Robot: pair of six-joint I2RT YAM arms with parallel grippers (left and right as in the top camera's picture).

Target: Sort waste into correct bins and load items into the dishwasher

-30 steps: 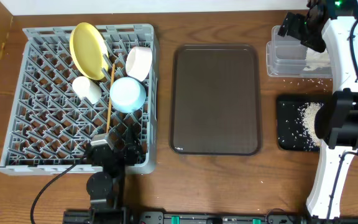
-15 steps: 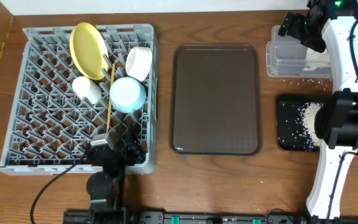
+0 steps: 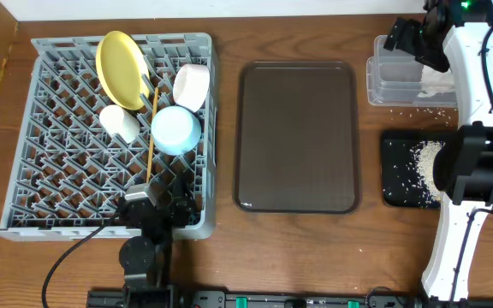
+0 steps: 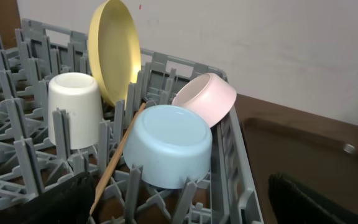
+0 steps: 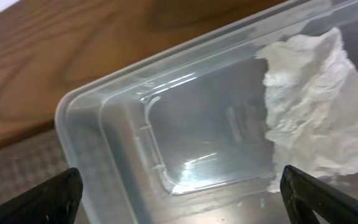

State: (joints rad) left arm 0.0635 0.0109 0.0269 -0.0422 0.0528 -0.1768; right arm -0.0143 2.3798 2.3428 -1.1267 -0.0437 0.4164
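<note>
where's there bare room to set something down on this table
The brown serving tray is bare all over, between the rack and the clear tub. The rack's near left holds no dishes. Crowded: its far end, with plate, cup, blue bowl, pink bowl and chopsticks; the black tray holds rice.

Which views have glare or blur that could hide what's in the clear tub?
Right wrist: glare streaks on the clear tub floor, napkin readable. Overhead: even light, sharp, but the right arm covers part of the tub. Left wrist: light blue bowl sharp, nearest pegs of the rack slightly soft.
</note>
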